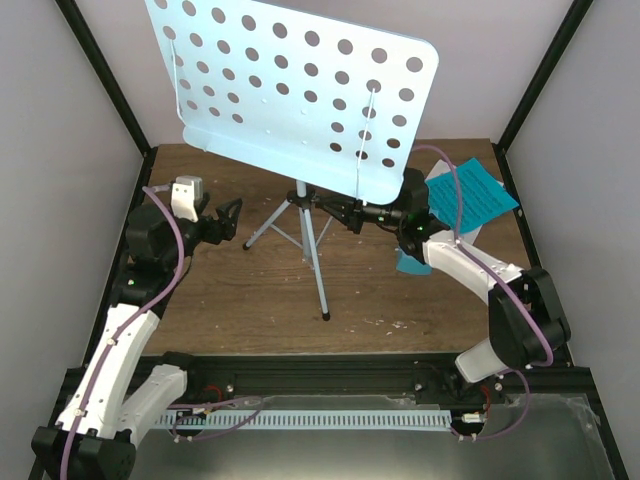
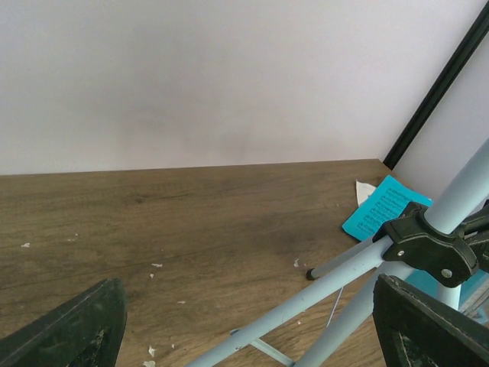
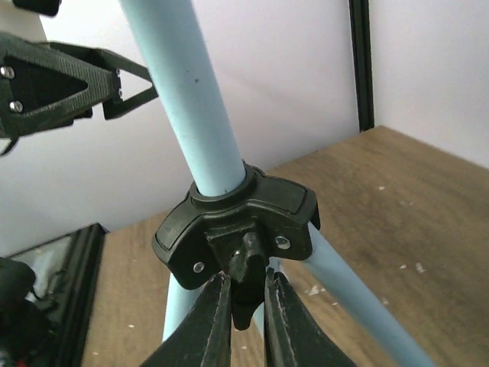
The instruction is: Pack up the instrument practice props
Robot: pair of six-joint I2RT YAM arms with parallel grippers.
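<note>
From above, I see the music stand point(image 1: 300, 90) on the counter point(image 1: 230, 300), music sheets point(image 1: 478, 195) at its three o'clock. My left pincer point(image 1: 232, 222) hangs at its nine o'clock. Left wrist: jaws spread wide, empty. Right wrist: right pincer point(image 3: 246, 280) clenched on the black knob point(image 3: 246, 258) under the tripod hub point(image 3: 229, 222).

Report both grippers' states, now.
Left gripper: open, holding nothing.
Right gripper: shut on the black knob of the music stand.
</note>
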